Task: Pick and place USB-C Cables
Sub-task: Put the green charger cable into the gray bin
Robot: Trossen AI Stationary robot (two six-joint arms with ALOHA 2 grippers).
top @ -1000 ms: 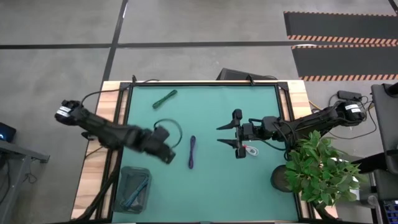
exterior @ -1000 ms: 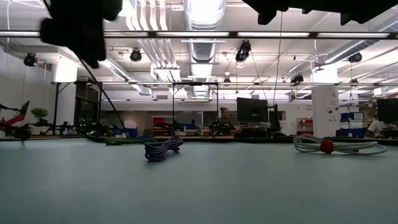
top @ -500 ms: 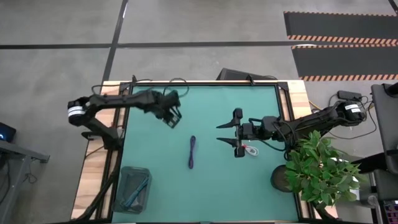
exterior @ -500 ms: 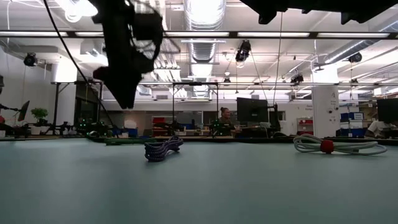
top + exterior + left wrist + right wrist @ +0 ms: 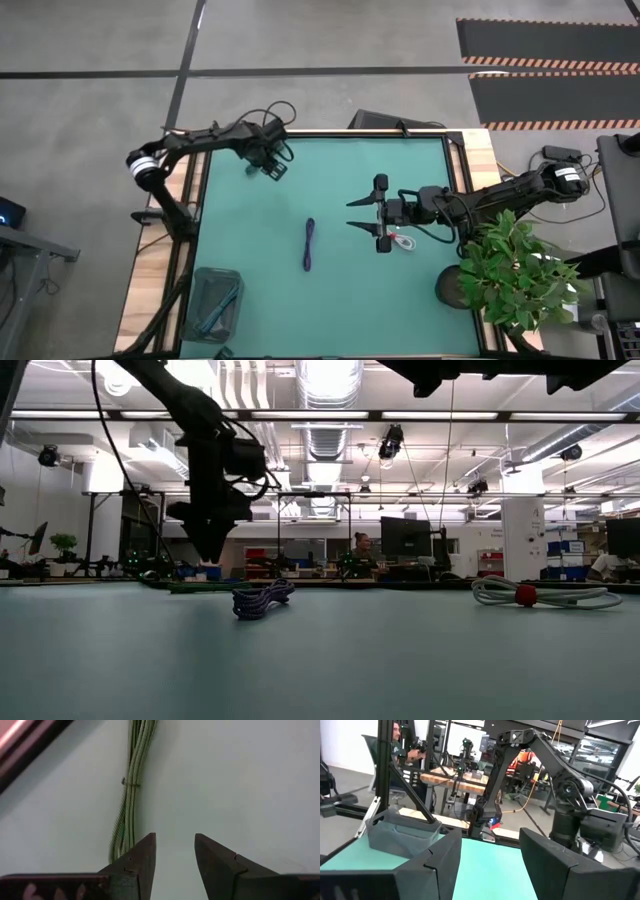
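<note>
A teal-green USB-C cable bundle (image 5: 127, 795) lies flat on the green mat at the far left. My left gripper (image 5: 274, 169) hangs open just above it, fingers pointing down; in the wrist view the gripper (image 5: 175, 852) stands beside the bundle's end. A dark purple bundle (image 5: 309, 244) lies flat mid-table. A white bundle with a red tie (image 5: 545, 595) lies on the mat under my right gripper (image 5: 362, 215), which is open, level and held high. Another teal bundle (image 5: 220, 305) lies in the bin.
A clear bin (image 5: 215, 303) stands at the near left corner. A potted plant (image 5: 515, 270) stands at the near right edge, beside the right arm. Bare mat lies between the purple bundle and the near edge.
My left gripper has swung from the near-left part of the mat, by the purple bundle, toward the far edge. It has come down over the teal-green bundle and tipped more steeply downward, its fingers staying open. The cables have not moved.
</note>
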